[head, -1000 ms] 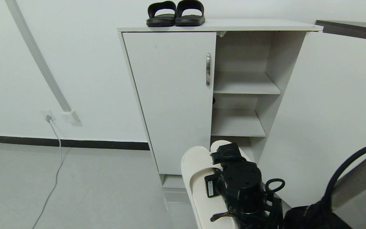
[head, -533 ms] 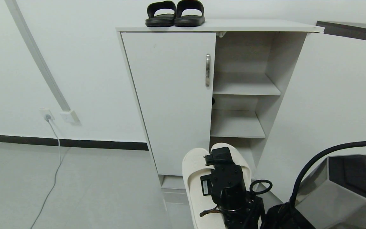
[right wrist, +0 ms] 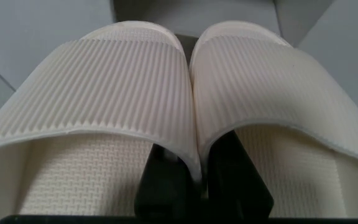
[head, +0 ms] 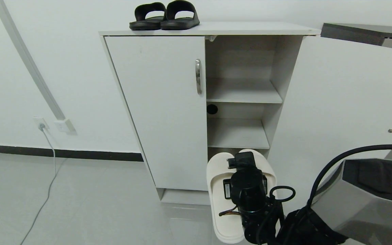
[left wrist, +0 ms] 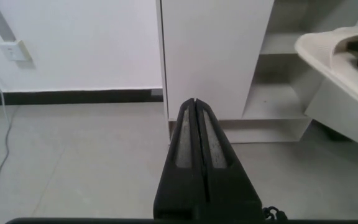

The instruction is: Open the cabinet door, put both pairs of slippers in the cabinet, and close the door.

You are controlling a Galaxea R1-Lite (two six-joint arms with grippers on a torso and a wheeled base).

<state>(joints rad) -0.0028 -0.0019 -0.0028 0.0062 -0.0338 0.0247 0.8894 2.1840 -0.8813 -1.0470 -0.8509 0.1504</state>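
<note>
cream slippers pinched together by right gripper, held low before open cabinet; left gripper with jaws pressed together

Black slippers sit side by side on the cabinet top, toward its left end.

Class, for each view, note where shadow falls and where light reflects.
Head view: cabinet interior shaded under its top, faint sheen on the floor; left wrist view: shelves dimmer than the door; right wrist view: white slippers dark under their straps.
</note>
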